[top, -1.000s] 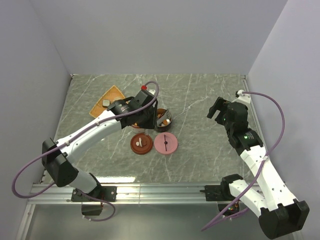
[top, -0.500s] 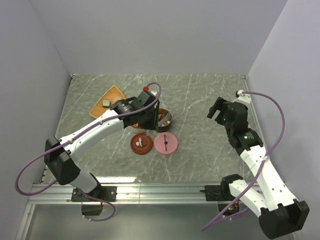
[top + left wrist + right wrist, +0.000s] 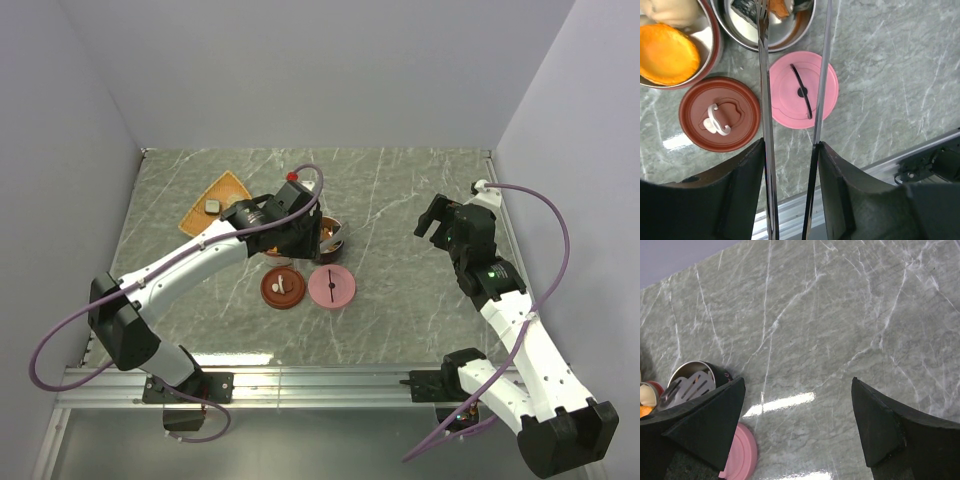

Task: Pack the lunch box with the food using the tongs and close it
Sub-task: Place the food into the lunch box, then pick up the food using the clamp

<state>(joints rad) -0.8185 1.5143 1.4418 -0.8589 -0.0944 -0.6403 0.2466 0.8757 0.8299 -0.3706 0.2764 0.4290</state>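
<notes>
Holding the thin pale two-armed tongs (image 3: 764, 100), my left gripper (image 3: 790, 145) pinches them, arms apart; their long axis runs straight up-frame, tips over the round steel tin (image 3: 799, 37) at top centre, where food pieces (image 3: 780, 6) lie; right gripper (image 3: 797, 385) spread, empty, farther off.

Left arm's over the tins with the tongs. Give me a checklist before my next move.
1. Hold: left gripper clamps the tongs: ok.
2. Tips: inside the tin, free of food: cannot tell; they run off the frame's top.
3. Lids: brown lid and pink lid off, flat on the table: ok.
4. Plate: orange plate emptied: not ok, two pieces remain.
5. Other arm: right gripper open, apart from the tin: ok.
</notes>
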